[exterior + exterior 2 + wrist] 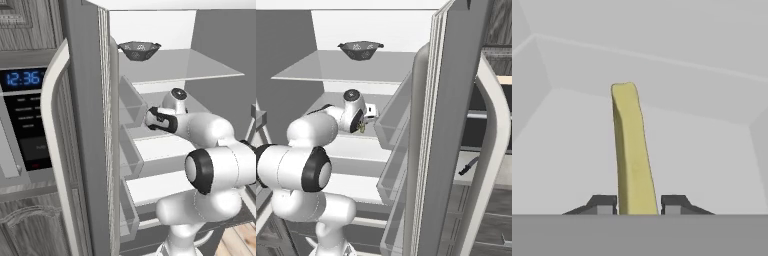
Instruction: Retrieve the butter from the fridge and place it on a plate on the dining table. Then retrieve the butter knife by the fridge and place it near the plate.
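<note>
The fridge (87, 125) (451, 125) stands open and my arm reaches onto its middle shelf. A pale yellow-green stick, the butter (632, 150) (362, 128), is held clear of the white surface behind it, pointing away from the hand. My gripper (639, 205) (362, 125) is shut on the butter's near end, one dark fingertip (604, 204) pressed against each side. In the right base view the butter knife (468, 166) shows its black handle on the worktop just beyond the fridge door. The plate and the dining table are out of view.
A dark mesh colander (139, 50) (360, 50) sits on the glass shelf above the hand. Clear door bins (131, 105) (393, 125) line both open doors close beside the arm. A microwave (25, 115) is set in the cabinets left of the fridge.
</note>
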